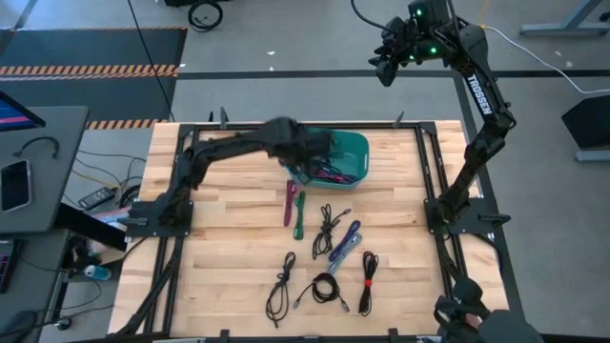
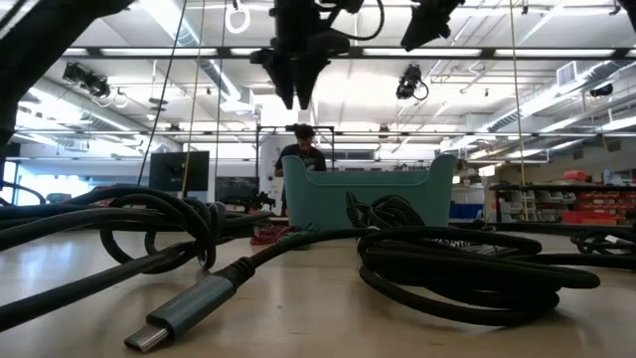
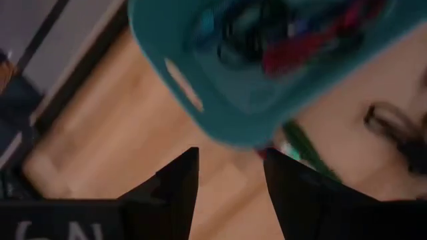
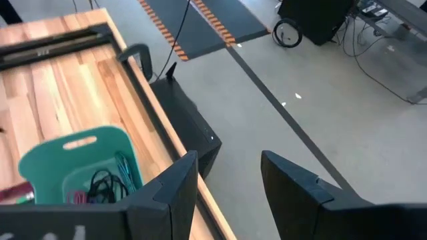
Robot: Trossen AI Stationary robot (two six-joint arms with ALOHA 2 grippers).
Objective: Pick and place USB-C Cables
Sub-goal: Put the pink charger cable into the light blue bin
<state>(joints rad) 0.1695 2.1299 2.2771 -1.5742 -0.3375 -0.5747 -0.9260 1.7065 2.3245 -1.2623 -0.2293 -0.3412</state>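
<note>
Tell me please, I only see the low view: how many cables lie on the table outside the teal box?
Observer: Eight cable bundles lie on the table outside the teal bin.
Operator: Is the left claw holding one?
Observer: No. The left gripper hangs open and empty above one end of the bin.
Operator: Where is the other claw?
Observer: The right gripper is raised, open and empty, over the floor beyond the table's edge.
</note>
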